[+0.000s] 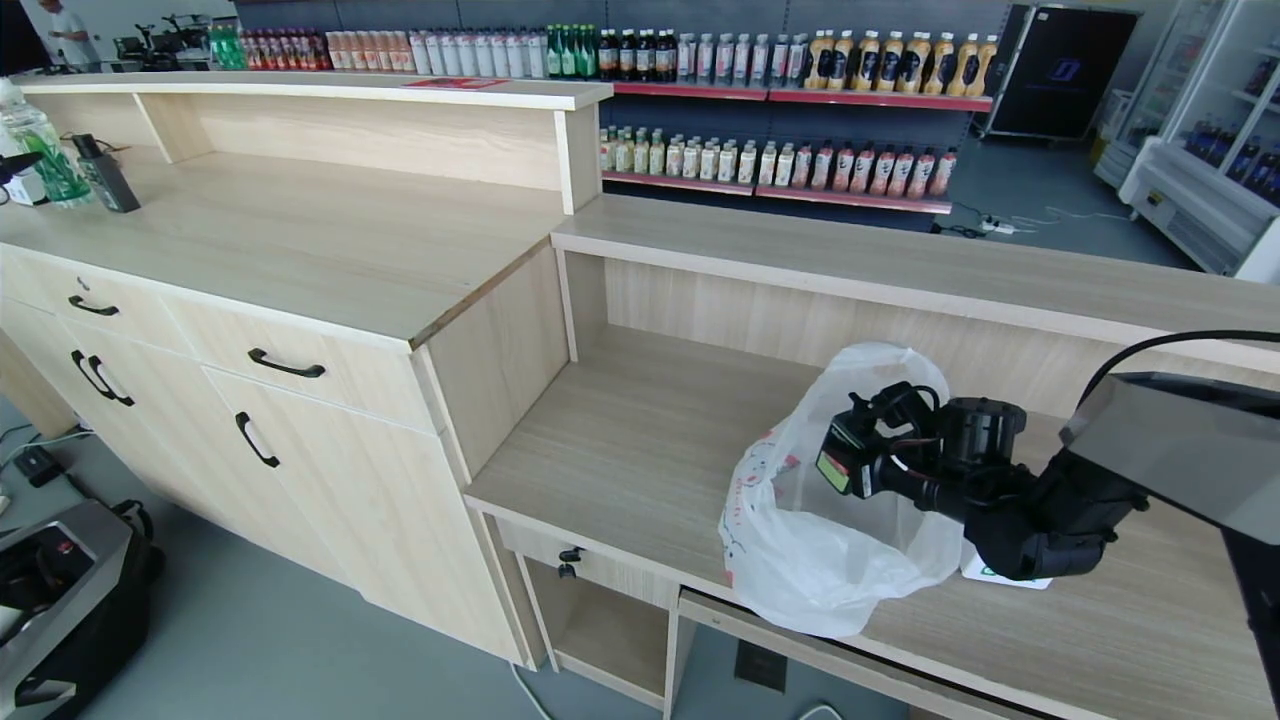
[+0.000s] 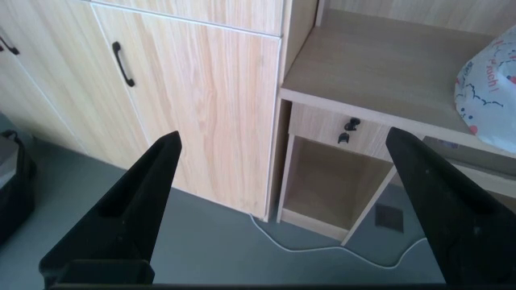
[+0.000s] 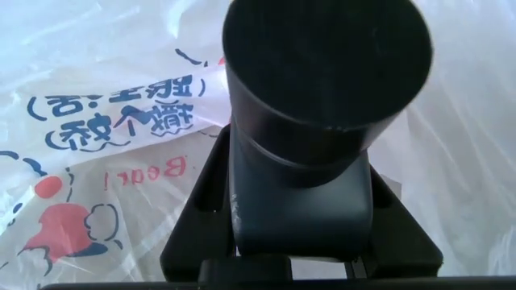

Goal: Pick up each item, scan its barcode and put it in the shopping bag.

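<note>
Your right gripper (image 1: 862,455) sits in the mouth of the white shopping bag (image 1: 800,560), which stands open on the lower bench (image 1: 640,440). Its jaws look pinched on a dark cylindrical item (image 3: 322,105). The item's long axis seems to run straight out from the jaws into the bag, with plastic beneath and around it, so I judge that letting go here drops it inside. Your left gripper (image 2: 282,135) hangs well apart, off the bench front by the cupboard doors (image 2: 201,97), jaws spread wide on nothing. The right arm is nearer.
</note>
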You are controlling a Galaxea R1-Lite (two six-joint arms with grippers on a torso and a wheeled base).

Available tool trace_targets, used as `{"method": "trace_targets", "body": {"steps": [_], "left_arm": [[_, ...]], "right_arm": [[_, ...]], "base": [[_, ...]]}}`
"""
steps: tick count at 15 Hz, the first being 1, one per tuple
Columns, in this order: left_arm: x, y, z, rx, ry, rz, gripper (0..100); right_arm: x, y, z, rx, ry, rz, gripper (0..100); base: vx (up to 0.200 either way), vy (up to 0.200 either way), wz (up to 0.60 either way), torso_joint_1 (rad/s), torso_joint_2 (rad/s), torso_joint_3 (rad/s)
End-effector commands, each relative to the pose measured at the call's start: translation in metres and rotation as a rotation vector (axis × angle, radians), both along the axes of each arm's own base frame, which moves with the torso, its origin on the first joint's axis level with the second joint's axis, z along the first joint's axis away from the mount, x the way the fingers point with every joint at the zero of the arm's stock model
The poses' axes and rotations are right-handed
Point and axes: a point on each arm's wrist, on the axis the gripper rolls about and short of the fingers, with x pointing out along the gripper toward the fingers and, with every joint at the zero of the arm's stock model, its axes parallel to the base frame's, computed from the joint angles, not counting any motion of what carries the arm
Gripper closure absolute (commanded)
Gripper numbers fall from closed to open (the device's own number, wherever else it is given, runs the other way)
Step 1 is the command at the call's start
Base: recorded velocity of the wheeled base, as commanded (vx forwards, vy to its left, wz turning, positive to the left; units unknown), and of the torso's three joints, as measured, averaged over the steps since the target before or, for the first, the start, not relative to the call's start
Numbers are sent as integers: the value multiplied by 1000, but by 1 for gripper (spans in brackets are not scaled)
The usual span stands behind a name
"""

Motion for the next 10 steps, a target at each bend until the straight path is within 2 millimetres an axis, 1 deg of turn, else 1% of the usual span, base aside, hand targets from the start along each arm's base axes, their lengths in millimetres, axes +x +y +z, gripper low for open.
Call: {"method": "trace_targets", "body": {"steps": [1,4,7,10], "left_arm": [[0,0,0,-1,0,0,0],[0,0,0,-1,-1,0,0],[0,0,0,-1,0,0,0],[0,0,0,-1,0,0,0]], "right_arm": [[5,1,-7,2,3,1,100],[16,1,-10,9,-20,4,100],[18,0,-19,19,-3,36,100],[26,2,-23,20,-18,40,100]], "base": [[0,0,0,0,0,0],[0,0,0,0,0,0],[0,0,0,0,0,0],[0,0,0,0,0,0]]}}
